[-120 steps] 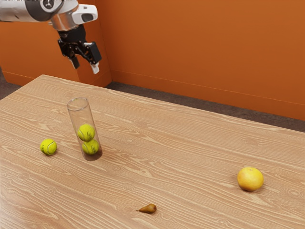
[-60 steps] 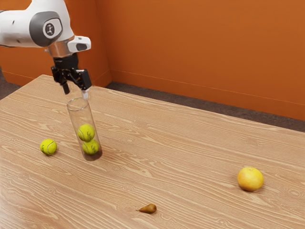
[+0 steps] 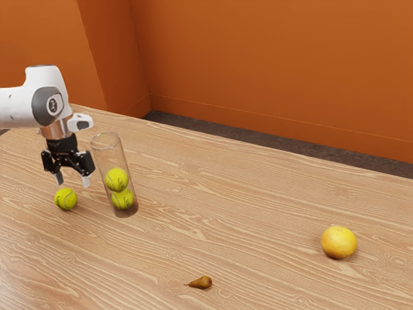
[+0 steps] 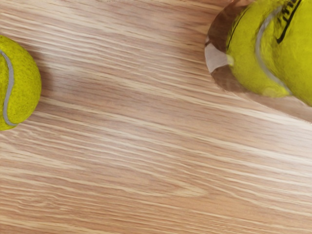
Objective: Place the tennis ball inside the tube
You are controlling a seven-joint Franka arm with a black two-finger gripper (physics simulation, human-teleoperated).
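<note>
My gripper (image 3: 72, 181) is open and hangs low, its fingertips apart with nothing between them. The loose tennis ball (image 3: 66, 199) rests on the table, just below the fingertips in the exterior view. Close by, toward the exterior view's right, the clear tube (image 3: 107, 150) stands upright and holds two tennis balls (image 3: 117, 179), one above the other. In the wrist view the loose ball (image 4: 19, 83) is partly cut off by the picture's edge, and the tube (image 4: 222, 80) with its balls (image 4: 258, 53) is on the opposite side.
On the wooden table (image 3: 245, 194) a pear (image 3: 201, 282) lies near the exterior view's lower edge, and an orange fruit (image 3: 339, 242) sits farther toward its right. The tube rises beside my hand.
My gripper has come down from above the table's far side, passing toward the exterior view's left, to low above the loose ball. The balls and tube have stayed where they were.
</note>
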